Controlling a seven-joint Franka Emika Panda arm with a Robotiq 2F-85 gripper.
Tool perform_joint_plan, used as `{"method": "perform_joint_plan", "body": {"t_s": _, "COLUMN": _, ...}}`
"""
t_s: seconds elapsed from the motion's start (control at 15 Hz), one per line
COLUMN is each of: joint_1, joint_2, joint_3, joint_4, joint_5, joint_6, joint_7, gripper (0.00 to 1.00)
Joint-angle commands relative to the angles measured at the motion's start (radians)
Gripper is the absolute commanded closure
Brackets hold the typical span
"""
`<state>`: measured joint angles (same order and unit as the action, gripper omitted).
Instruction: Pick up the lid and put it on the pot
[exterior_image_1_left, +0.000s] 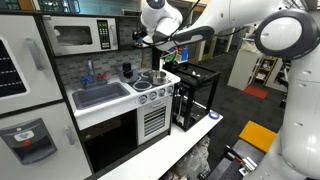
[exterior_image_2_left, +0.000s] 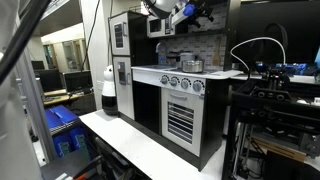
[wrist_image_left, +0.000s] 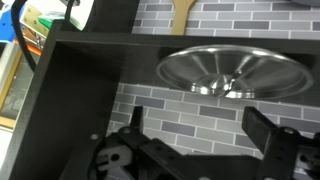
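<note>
Jaws wide and empty, lid waiting on the shelf above the stove

In the wrist view the gripper (wrist_image_left: 205, 140) stands spread wide at the frame's bottom, holding nothing; the lid (wrist_image_left: 232, 70) lies just above it on the dark shelf (wrist_image_left: 90, 45), centre right. The lid looks thin and slick, so a shallow grasp could slip or push it back against the brick wall (wrist_image_left: 180, 105). The pot (exterior_image_1_left: 156, 78) sits on the stove (exterior_image_1_left: 152, 93), centre of an exterior view; a black cup (exterior_image_1_left: 127, 70) stands near it.

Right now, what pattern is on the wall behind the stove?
Grey brick tiles with pale grout lines; clearest in the wrist view.
</note>
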<state>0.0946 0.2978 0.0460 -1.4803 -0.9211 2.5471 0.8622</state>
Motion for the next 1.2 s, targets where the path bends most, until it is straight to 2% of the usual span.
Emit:
{"method": "perform_joint_plan", "body": {"t_s": 0.0, "joint_1": -0.005, "joint_2": 0.052, "joint_3": 0.008, "joint_4": 0.064, "joint_5": 0.014, "joint_6": 0.017, "joint_7": -0.036, "gripper": 0.00}}
{"method": "perform_joint_plan", "body": {"t_s": 0.47, "joint_1": 0.004, "joint_2": 0.067, "joint_3": 0.027, "joint_4": 0.090, "joint_5": 0.020, "joint_6": 0.000, "joint_7": -0.034, "gripper": 0.00}}
{"method": "perform_joint_plan", "body": {"t_s": 1.13, "joint_1": -0.005, "joint_2": 0.042, "joint_3": 0.039, "joint_4": 0.062, "joint_5": 0.071, "joint_6": -0.031, "joint_7": -0.016, "gripper": 0.00}}
